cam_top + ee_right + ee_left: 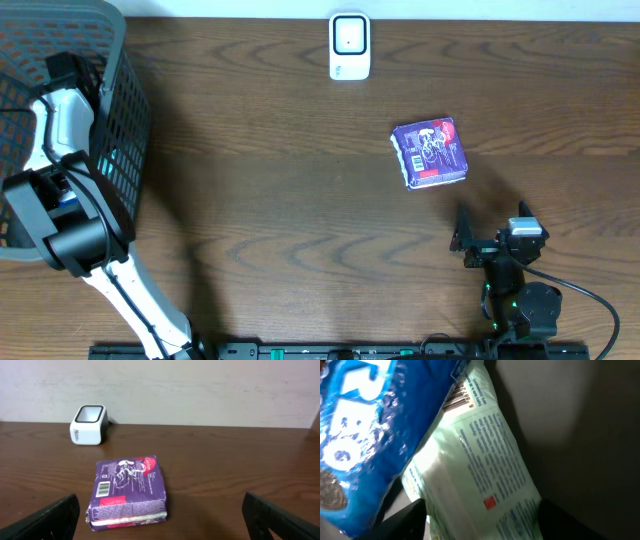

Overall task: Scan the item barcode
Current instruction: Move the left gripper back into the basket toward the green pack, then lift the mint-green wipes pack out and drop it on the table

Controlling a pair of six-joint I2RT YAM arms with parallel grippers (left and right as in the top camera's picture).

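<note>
Readable print: one part-word, two barcodes

Left wrist view, left side: big white "REO" on a blue packet [350, 435]. At top centre, a barcode [457, 396] with tilted digits starting with 8 on the pale green packet [485, 470]. Right wrist view: the barcode label [102, 489] and white script on the purple packet [129, 491] are too small to read.

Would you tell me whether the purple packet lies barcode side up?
Barcode up: the purple packet lies flat on the table, its barcode label showing on top.

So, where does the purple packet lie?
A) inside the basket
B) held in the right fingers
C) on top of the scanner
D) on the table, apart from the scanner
D: the purple packet lies flat on the table, clear of the white scanner, and the right fingers stand open, empty.
</note>
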